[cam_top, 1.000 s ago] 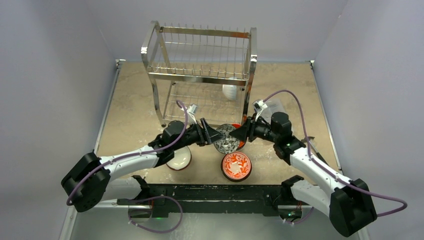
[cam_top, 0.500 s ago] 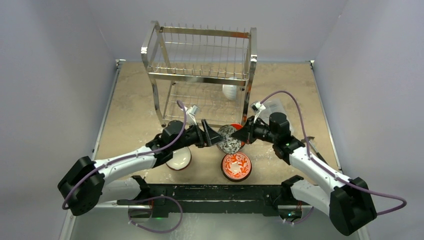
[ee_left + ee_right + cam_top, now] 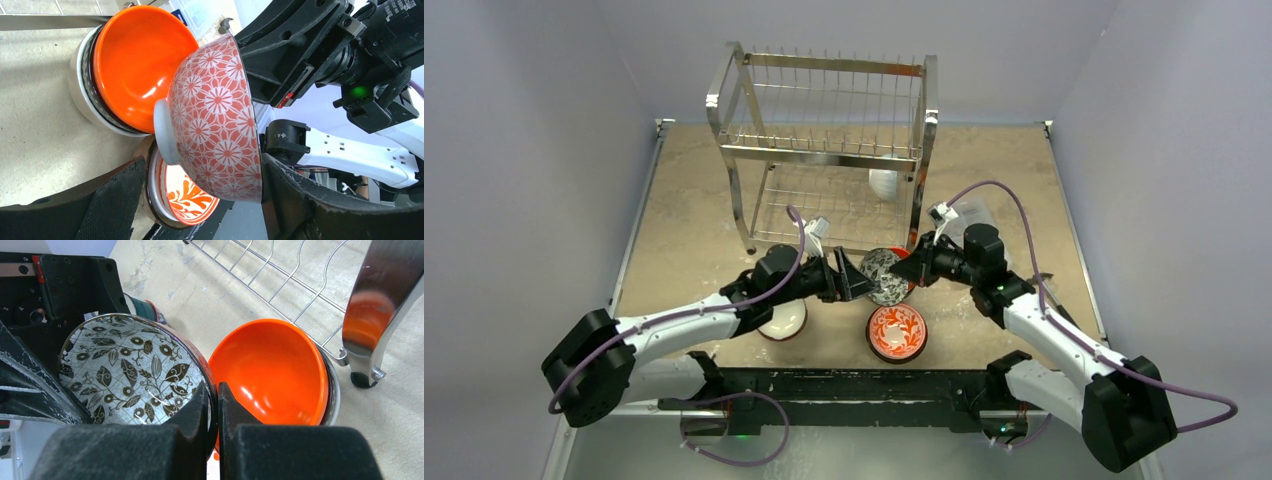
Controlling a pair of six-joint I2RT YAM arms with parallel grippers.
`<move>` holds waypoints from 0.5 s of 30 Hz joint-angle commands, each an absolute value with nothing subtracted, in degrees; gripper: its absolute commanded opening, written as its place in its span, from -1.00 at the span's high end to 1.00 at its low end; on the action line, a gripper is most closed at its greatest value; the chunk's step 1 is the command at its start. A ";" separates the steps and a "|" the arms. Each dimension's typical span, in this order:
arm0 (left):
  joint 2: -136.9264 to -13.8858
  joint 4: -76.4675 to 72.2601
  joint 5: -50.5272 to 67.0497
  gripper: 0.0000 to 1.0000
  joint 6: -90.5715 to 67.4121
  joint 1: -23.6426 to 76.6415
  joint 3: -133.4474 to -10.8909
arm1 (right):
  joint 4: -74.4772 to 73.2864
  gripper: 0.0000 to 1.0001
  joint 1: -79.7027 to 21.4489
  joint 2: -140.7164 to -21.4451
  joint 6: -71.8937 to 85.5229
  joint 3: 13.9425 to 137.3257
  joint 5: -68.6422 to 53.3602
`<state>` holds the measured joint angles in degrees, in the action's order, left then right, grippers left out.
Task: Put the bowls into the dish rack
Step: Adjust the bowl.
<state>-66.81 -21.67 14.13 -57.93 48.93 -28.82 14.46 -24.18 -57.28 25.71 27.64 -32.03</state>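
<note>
A bowl, black-and-white leaf-patterned inside [image 3: 125, 370] and red-and-white floral outside [image 3: 215, 115], hangs on edge above the table [image 3: 882, 275]. My right gripper [image 3: 213, 390] is shut on its rim, reaching in from the right [image 3: 912, 268]. My left gripper [image 3: 200, 162] stands open astride the same bowl, its left pad clear of the bowl's foot [image 3: 856, 278]. A glossy orange bowl [image 3: 270, 370] sits stacked in other bowls by the dish rack's front right leg [image 3: 375, 315]. The steel dish rack [image 3: 824, 150] holds a white bowl [image 3: 884, 183] on its lower shelf.
A red-and-white swirl bowl [image 3: 896, 331] sits near the front edge, right under the held bowl [image 3: 187, 192]. A white bowl [image 3: 782, 318] lies under my left forearm. A clear plastic box [image 3: 972, 215] stands behind my right wrist.
My right gripper has shut on the patterned bowl's rim. The left gripper's jaws have spread wider and slid a little right around the bowl, which now stands more upright.
</note>
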 commanded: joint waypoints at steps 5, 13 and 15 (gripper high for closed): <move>-70.12 -27.98 13.96 -0.50 -58.59 50.40 -31.03 | 17.40 1.00 -23.99 -55.71 26.82 30.42 -33.38; -71.41 -30.89 14.50 -0.38 -59.51 50.47 -30.96 | 17.53 1.00 -23.99 -55.85 26.93 30.33 -33.63; -71.29 -31.39 14.50 -0.38 -59.56 50.49 -30.89 | 17.79 1.00 -23.99 -55.99 26.94 30.32 -33.66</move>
<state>-71.18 -27.66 14.48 -59.20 50.28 -29.06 13.85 -24.03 -57.28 25.87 27.66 -32.10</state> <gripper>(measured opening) 0.693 0.050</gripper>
